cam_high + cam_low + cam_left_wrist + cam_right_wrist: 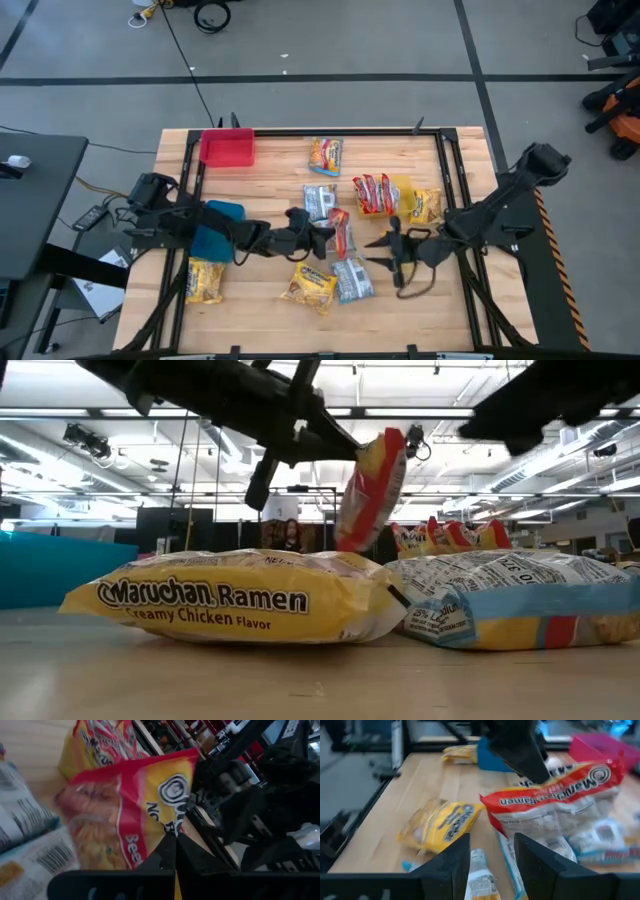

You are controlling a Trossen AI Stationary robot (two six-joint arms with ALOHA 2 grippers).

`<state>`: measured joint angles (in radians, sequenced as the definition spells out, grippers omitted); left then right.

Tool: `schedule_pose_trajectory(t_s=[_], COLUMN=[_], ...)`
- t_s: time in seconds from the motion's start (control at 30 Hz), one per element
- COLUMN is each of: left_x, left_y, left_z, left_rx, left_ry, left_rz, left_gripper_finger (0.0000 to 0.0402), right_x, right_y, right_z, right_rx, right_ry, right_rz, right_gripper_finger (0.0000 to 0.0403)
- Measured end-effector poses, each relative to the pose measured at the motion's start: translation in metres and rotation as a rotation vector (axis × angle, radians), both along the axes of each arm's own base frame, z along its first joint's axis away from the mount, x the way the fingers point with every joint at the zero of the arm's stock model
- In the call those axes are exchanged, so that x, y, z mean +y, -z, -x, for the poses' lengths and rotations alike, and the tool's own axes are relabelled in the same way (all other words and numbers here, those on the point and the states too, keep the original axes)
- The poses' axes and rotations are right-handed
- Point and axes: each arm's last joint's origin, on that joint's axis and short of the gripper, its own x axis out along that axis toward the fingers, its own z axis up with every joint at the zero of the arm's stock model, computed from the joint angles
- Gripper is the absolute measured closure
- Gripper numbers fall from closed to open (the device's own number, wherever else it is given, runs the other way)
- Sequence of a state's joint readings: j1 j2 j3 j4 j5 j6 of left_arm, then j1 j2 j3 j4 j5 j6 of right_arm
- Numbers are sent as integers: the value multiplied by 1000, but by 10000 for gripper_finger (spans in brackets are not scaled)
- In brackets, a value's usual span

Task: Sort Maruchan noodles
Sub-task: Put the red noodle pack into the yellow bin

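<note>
L gripper [322,236] clamped on red beef Maruchan packet [341,232], long axis hanging; R gripper [384,252] part-open, empty, just beside it.

Grey floor [330,40] crossed by dark lines; ceiling strip lights [200,435] overhead.

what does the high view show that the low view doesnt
Only the high view: the whole table, the red bin, the blue bin, and the yellow bin with red packets in it.

Only the low view: the label on the yellow packet, reading Creamy Chicken Flavor, and the room behind the table.

Both: the left gripper shut on the red packet, holding it above the table.
</note>
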<state>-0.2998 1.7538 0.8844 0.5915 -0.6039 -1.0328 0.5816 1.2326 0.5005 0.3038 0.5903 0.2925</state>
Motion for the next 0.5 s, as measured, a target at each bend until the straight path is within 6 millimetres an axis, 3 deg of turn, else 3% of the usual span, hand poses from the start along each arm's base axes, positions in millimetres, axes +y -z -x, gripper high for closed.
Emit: schedule_pose_trajectory(t_s=[0.3,0.5], left_x=[1,4], left_y=[-5,-8], left_z=[-2,-3], left_rx=[-19,-35], left_ry=[23,9], left_rz=[-106,-130], left_gripper_finger=[397,396], right_x=[-39,-53], right_y=[2,-1], right_z=[-22,-29], right_rx=[-22,-52], right_ry=[226,259], right_rz=[-550,-689], right_gripper_finger=[179,174])
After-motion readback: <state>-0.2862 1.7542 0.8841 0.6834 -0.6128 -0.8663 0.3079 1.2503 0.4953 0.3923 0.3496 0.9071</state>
